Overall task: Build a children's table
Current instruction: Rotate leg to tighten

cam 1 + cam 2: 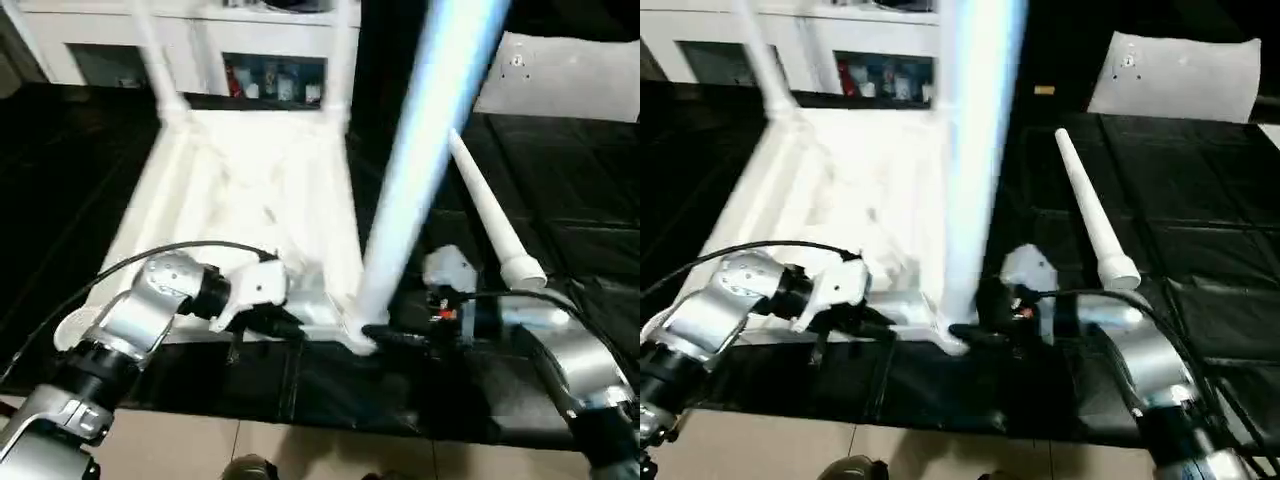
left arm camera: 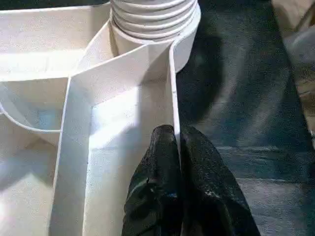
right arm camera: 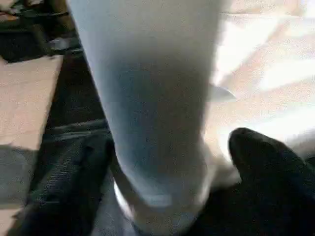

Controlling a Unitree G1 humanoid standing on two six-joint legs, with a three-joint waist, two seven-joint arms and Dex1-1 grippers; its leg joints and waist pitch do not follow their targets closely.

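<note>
Pinching tabletop [image 1: 250,190] rim with left claw [image 2: 177,147], upside down on worktop [image 1: 560,200]. Gripping leg [image 1: 420,150] base at near corner socket with right claw [image 1: 385,335]. Risking cross-threading if tilting.

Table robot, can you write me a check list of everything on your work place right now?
Surface: black-covered work table.
Job's things: tabletop upside down; two far legs fitted; leg at near corner socket; spare leg lying beside.
Clutter: white sheet on the black cover.
Grippers: left pincer shut on tabletop rim; right pincer around leg's base.
Cables: black cable over left wrist.
Surroundings: cabinet, tiled floor.
</note>
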